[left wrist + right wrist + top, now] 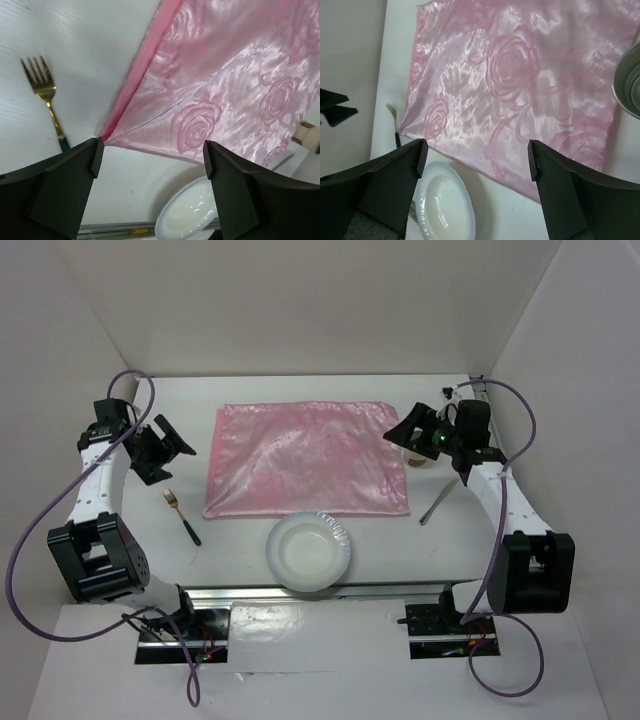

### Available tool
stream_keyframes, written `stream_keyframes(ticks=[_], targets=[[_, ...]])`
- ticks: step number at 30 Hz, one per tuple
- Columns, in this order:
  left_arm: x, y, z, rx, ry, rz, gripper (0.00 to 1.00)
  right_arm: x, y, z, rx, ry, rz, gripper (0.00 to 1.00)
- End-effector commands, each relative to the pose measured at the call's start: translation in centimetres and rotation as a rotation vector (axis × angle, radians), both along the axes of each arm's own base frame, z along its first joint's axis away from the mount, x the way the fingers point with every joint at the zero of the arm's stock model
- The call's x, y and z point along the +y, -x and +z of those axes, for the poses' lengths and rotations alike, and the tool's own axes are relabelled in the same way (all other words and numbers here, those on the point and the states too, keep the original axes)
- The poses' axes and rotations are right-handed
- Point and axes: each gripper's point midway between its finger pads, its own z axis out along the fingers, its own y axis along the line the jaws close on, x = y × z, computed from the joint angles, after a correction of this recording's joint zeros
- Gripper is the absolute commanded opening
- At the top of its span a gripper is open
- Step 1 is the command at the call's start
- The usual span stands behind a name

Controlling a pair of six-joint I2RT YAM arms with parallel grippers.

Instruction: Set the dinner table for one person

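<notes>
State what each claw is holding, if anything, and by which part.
Nothing is held: the left claw and the right claw both stand open and empty.

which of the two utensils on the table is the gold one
The fork, lying left of the pink mat: it has gold tines and neck with a dark handle. The other utensil, right of the mat, is plain silver.

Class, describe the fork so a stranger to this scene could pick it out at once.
Find the pink rose-patterned mat on the white table. Off its near left corner, left of the white plate, lies the fork. Its gold head and dark handle set it apart from the silver utensil right of the mat.
</notes>
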Motion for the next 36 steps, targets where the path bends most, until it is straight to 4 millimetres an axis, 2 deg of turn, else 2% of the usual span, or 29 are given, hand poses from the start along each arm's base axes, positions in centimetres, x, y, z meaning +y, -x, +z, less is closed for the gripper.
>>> stream_keyframes(ticks=[1, 3, 5, 6, 7, 8, 9, 10, 11, 12, 13, 14, 15, 16, 17, 18, 19, 20, 22, 23, 24, 26, 28, 29, 31, 34, 36], targets=[[2.6, -0.2, 5.5, -0.119, -0.169, 0.044, 1.00, -1.6, -0.2, 4.2, -0.120, 0.055, -0.117, 0.94], [2.3, -0.1, 7.0, -0.163, -0.170, 0.036, 1.00, -2.2, -0.6, 6.7, -0.189, 0.075, -0.147, 0.94], [2.0, -0.9, 8.0, -0.218, -0.159, 0.030, 0.93, -2.2, -0.8, 8.2, -0.217, 0.073, -0.148, 0.94], [1.3, -0.8, 7.7, -0.211, -0.140, 0.016, 0.91, -2.0, -1.1, 8.6, -0.226, 0.074, -0.131, 0.90], [0.7, -0.9, 7.5, -0.216, -0.128, -0.001, 0.88, -1.5, -1.3, 9.5, -0.245, 0.068, -0.113, 0.90], [-0.1, -1.0, 7.5, -0.220, -0.118, -0.026, 0.82, -1.0, -1.7, 8.9, -0.222, 0.064, -0.095, 0.88], [-0.5, -1.2, 6.6, -0.214, -0.106, -0.024, 0.80, -0.3, -1.8, 8.9, -0.223, 0.063, -0.062, 0.81], [-1.1, -1.2, 6.4, -0.218, -0.093, -0.044, 0.77, 1.3, -1.8, 9.3, -0.220, 0.055, -0.019, 0.77], [-2.2, -1.3, 5.9, -0.218, -0.089, -0.076, 0.72, 2.3, -2.1, 7.5, -0.164, 0.068, 0.013, 0.72], [-3.0, -1.1, 4.8, -0.188, -0.073, -0.088, 0.62, 3.4, -2.1, 6.9, -0.148, 0.075, 0.047, 0.66], [-3.2, -1.5, 4.5, -0.184, -0.086, -0.086, 0.59, 5.9, -1.6, 6.7, -0.152, 0.099, 0.115, 0.58], [-3.8, -1.5, 3.2, -0.147, -0.083, -0.100, 0.54, 6.9, -1.6, 5.6, -0.126, 0.121, 0.135, 0.52], [-4.8, -1.6, 2.7, -0.133, -0.092, -0.126, 0.46, 7.7, -1.6, 3.4, -0.062, 0.155, 0.146, 0.48], [-5.1, -1.7, 2.2, -0.118, -0.105, -0.132, 0.32, 8.5, -1.2, 2.4, -0.037, 0.173, 0.167, 0.42], [-5.2, -1.4, 1.2, -0.085, -0.120, -0.131, 0.23, 10.0, -0.5, 1.6, -0.019, 0.187, 0.197, 0.29], [-5.8, -1.4, 0.8, -0.074, -0.127, -0.148, 0.15, 10.3, -0.1, 1.0, -0.009, 0.197, 0.203, 0.24], [-5.7, -1.2, -0.1, -0.046, -0.141, -0.146, 0.10, 10.5, 0.6, -0.7, 0.032, 0.208, 0.203, 0.22], [-5.9, -1.2, -0.2, -0.045, -0.149, -0.150, 0.04, 11.0, 1.3, -1.1, 0.031, 0.214, 0.217, 0.22], [-6.2, -0.7, -1.3, -0.014, -0.154, -0.158, 0.01, 11.1, 2.4, -1.6, 0.051, 0.201, 0.205, 0.25], [-6.5, -1.0, -1.6, -0.014, -0.154, -0.168, 0.00, 10.8, 3.2, -2.9, 0.080, 0.209, 0.207, 0.34], [-6.9, -1.0, -2.1, -0.008, -0.153, -0.178, 0.00, 10.5, 3.4, -3.2, 0.093, 0.208, 0.191, 0.52], [-7.2, -1.3, -3.3, 0.021, -0.158, -0.180, 0.00, 10.4, 4.5, -4.5, 0.130, 0.219, 0.189, 0.65], [-8.0, -1.7, -3.9, 0.030, -0.170, -0.203, 0.00, 9.9, 5.1, -4.5, 0.142, 0.241, 0.162, 0.76], [-8.1, -1.7, -4.6, 0.050, -0.181, -0.194, 0.00, 9.7, 5.6, -5.6, 0.166, 0.249, 0.165, 0.79], [-8.7, -2.1, -5.6, 0.079, -0.193, -0.213, 0.00, 9.6, 6.2, -5.1, 0.160, 0.248, 0.158, 0.79], [-8.8, -2.4, -6.6, 0.107, -0.202, -0.208, 0.00, 9.1, 7.6, -6.7, 0.219, 0.260, 0.158, 0.83], [-8.8, -2.6, -7.2, 0.115, -0.202, -0.209, 0.00, 9.4, 9.3, -7.4, 0.258, 0.246, 0.169, 0.86]])
